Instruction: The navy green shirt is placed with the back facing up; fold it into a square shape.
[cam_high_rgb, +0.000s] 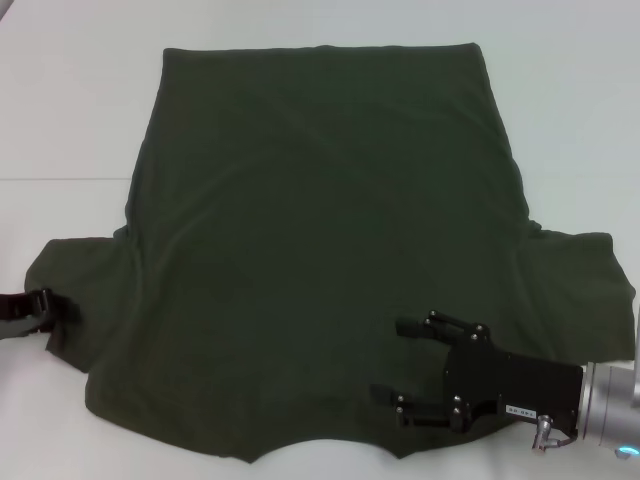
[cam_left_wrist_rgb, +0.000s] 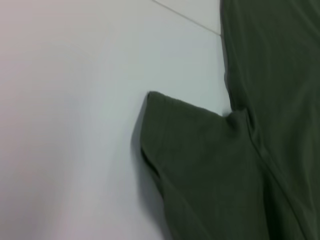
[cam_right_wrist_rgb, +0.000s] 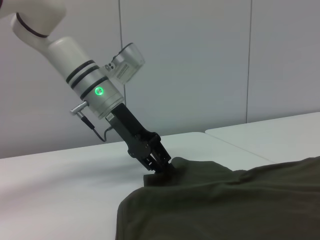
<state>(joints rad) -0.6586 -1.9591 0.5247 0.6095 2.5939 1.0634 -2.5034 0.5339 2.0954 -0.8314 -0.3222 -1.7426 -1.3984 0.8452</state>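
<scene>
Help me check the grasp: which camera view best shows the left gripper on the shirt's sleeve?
The right wrist view: it shows the left gripper from the side, pinching the sleeve edge of the navy green shirt. The head view catches it only at the frame edge. The left wrist view shows the sleeve, not the fingers.

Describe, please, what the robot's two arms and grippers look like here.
The right gripper is black, with linked metal fingers, a boxy body bearing a small white label, and a silver wrist. The left gripper is black too, on a white arm with black rings, a green light and a thin cable.
</scene>
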